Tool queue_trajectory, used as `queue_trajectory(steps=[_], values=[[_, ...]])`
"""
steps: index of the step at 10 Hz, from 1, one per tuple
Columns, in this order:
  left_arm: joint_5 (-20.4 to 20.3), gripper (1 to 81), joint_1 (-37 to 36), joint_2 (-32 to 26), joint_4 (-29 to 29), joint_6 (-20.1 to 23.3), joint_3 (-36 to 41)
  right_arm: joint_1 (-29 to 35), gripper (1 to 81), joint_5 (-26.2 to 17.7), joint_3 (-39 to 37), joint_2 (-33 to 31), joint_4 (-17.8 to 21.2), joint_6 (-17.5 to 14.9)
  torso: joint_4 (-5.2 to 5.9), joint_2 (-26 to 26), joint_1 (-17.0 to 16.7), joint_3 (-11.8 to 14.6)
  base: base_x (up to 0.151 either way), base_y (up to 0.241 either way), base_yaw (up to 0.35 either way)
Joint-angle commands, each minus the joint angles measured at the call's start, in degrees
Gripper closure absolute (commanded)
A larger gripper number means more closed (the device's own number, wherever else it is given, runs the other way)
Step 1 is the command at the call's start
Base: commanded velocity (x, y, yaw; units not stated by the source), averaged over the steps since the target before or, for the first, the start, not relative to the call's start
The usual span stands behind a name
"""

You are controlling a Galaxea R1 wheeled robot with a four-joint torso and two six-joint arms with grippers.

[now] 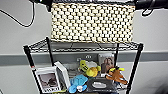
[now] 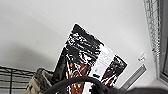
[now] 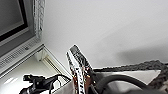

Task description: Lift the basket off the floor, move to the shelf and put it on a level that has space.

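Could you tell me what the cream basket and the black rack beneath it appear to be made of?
The rectangular cream woven basket looks like plaited straw or paper cord, matt: flat strips cross in a chequered weave with dark gaps between them. The tall black wire rack looks like coated metal, slightly glossy: thin round posts and a fine wire grid form its top tier. Neither material is certain.

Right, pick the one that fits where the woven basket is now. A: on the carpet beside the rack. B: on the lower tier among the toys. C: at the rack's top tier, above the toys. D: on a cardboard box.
C: the head view shows the woven basket at the wire rack's top tier, with the toy-cluttered lower tier underneath.
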Motion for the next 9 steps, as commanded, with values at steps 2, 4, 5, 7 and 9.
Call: queue_trajectory(steps=[2, 4, 5, 7, 9], values=[[-6.3, 81.1, -4.2, 5.4, 2.3, 4.8, -8.5, 5.6, 81.1, -0.4, -11.7, 6.7, 1.5, -6.0, 0.0, 0.0, 0.0, 0.0, 0.0, 0.0, 0.0], [-6.2, 81.1, -1.8, 7.6, 2.3, 6.4, -12.8, 4.1, 81.1, -2.2, -17.2, 8.9, 1.5, -8.1, 0.0, 0.0, 0.0, 0.0, 0.0, 0.0, 0.0], [-6.2, 81.1, -0.5, 8.4, 2.3, 7.0, -14.1, 2.8, 81.1, -2.9, -20.1, 10.3, 1.5, -9.1, 0.0, 0.0, 0.0, 0.0, 0.0, 0.0, 0.0], [-6.2, 81.1, 1.2, 9.8, 2.3, 8.0, -17.2, 1.5, 81.1, -5.2, -26.0, 13.6, 1.5, -11.6, 0.0, 0.0, 0.0, 0.0, 0.0, 0.0, 0.0], [-6.1, 81.1, 2.6, 10.5, 2.3, 9.3, -18.4, -0.2, 81.1, -6.3, -29.6, 15.7, 1.7, -12.9, 0.0, 0.0, 0.0, 0.0, 0.0, 0.0, 0.0]])
